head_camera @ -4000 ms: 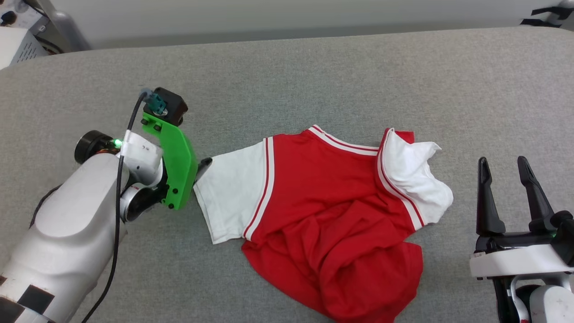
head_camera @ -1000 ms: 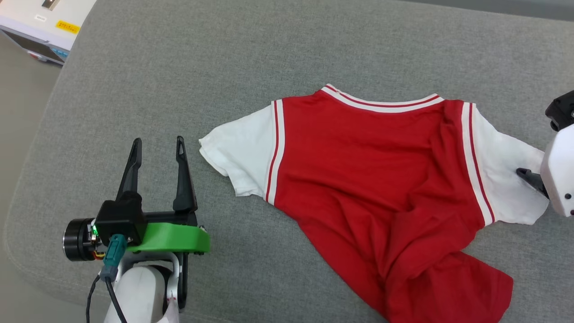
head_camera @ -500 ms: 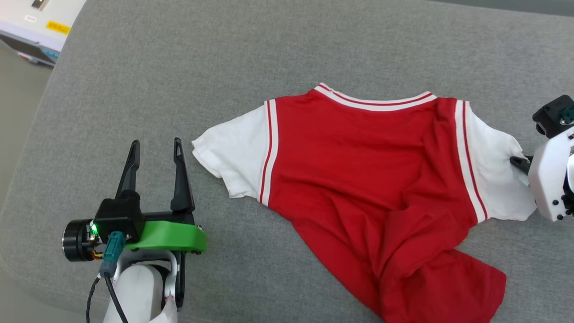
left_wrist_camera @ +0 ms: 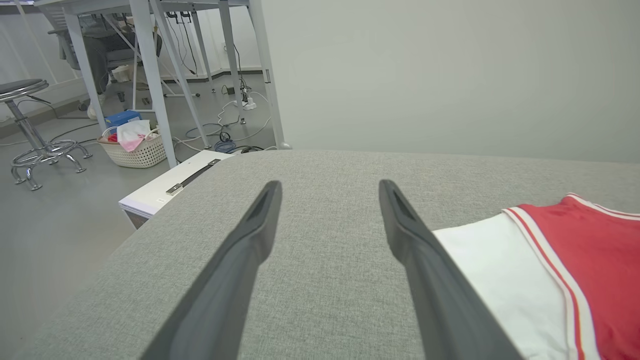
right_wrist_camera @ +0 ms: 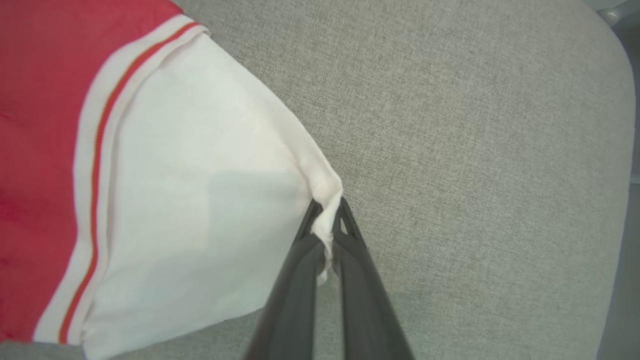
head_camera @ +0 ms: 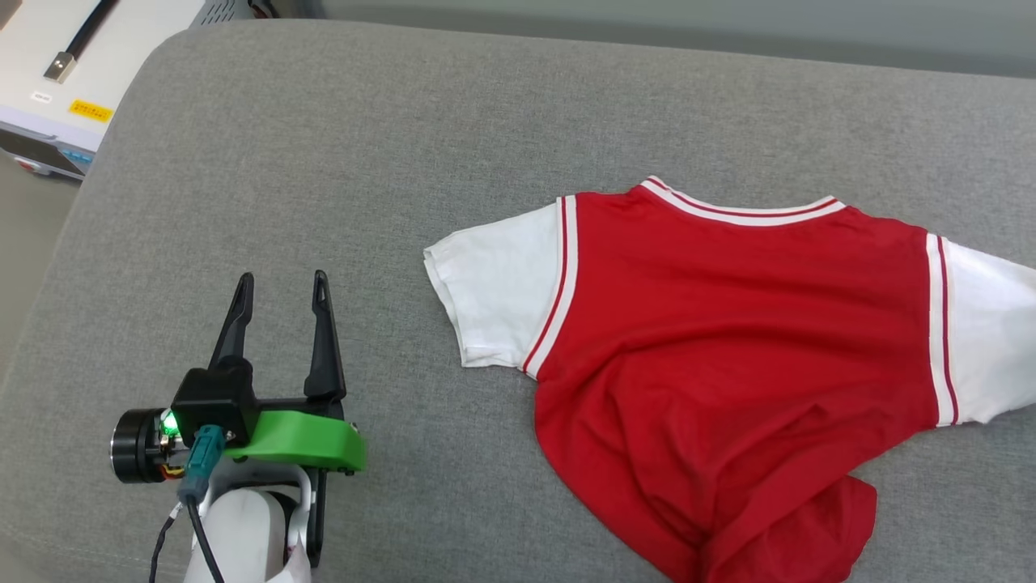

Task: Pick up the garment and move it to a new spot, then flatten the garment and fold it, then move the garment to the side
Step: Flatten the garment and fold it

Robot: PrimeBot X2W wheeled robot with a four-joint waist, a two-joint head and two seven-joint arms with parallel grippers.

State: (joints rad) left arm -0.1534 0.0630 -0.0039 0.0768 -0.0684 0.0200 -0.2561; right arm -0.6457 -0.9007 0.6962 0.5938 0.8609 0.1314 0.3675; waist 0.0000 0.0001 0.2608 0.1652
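Presently, right hand (right_wrist_camera: pixel 328 212): pinched shut on the outer edge of one white sleeve (right_wrist_camera: pixel 200 190); only a small tuck of cloth between the jaws
Left hand (head_camera: pixel 283 279): spread wide, holding nothing; raised over the bench (head_camera: pixel 364 121), well apart from the other sleeve (head_camera: pixel 502 300)
Garment (head_camera: pixel 728 340): flat on the bench, collar on the far side, plain red face up; upper half fairly smooth; lower hem (head_camera: pixel 777 518) bunched and doubled over toward the right
Step, as judged: flattening, by drawing the pinched sleeve outward
How to pull: low and slow, straight outward along the shoulder line; stop at first tautness, short of dragging the whole shirt
Grip caution: shallow hold, likely to slip under a sharp tug; probably stretchy jersey, so allow for some spring-back
Next need: left hand to the other sleeve or the bunched hem, to anchor or spread; hem wrinkles probably not cured by sleeve pulls alone
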